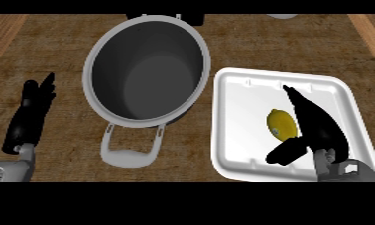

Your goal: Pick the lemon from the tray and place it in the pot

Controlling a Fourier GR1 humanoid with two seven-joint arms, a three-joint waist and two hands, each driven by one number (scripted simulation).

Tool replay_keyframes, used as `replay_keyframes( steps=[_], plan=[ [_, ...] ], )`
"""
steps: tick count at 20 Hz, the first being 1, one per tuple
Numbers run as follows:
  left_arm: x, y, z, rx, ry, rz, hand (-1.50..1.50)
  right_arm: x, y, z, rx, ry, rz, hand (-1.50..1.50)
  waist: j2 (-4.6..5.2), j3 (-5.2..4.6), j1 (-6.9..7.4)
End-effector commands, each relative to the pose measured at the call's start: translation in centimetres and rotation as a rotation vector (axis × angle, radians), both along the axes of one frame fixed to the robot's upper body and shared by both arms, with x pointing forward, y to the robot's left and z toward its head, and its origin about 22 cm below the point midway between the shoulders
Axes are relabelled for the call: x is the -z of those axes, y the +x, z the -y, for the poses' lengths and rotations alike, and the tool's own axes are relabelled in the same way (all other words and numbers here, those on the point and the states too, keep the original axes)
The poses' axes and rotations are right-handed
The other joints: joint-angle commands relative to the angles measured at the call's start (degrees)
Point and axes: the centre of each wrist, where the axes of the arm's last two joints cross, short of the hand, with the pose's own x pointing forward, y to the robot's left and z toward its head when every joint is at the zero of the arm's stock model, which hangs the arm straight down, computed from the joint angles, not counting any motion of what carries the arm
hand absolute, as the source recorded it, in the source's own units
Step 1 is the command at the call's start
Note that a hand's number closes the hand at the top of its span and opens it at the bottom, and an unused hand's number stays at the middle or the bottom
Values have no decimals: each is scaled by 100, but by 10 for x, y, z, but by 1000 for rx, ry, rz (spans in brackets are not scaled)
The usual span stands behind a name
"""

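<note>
A yellow lemon [279, 123] lies in the white tray [242, 95] at the right of the counter. My right hand [316, 125] hovers over the tray just right of the lemon, fingers straight and pointing away, thumb spread below the fruit; it is open and holds nothing. The grey pot [147, 73] stands left of the tray, nothing inside it, its handle [130, 150] pointing toward me. My left hand [29, 115] rests open at the left edge, fingers up, well apart from the pot.
The wooden counter [66, 45] runs under everything. A dark object [192, 18] and a pale round item [282, 16] peek in at the far edge. The pot's rim almost touches the tray's left side.
</note>
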Motion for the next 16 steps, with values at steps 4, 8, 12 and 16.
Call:
replay_keyframes(
  steps=[4,8,12,16],
  plan=[
    [11,-17,3,3,-13,9,0,1,27,3,31,-8,-97,-150,-1,-1,39],
    [17,-2,-5,-8,1,5,0,36,29,8,35,-7,-102,-150,3,0,8],
    [2,10,-9,-7,-10,3,0,43,18,-8,39,27,-94,-150,0,0,-7],
    [-8,12,-14,3,3,12,0,29,29,7,54,20,-105,-150,0,0,-10]
  ],
)
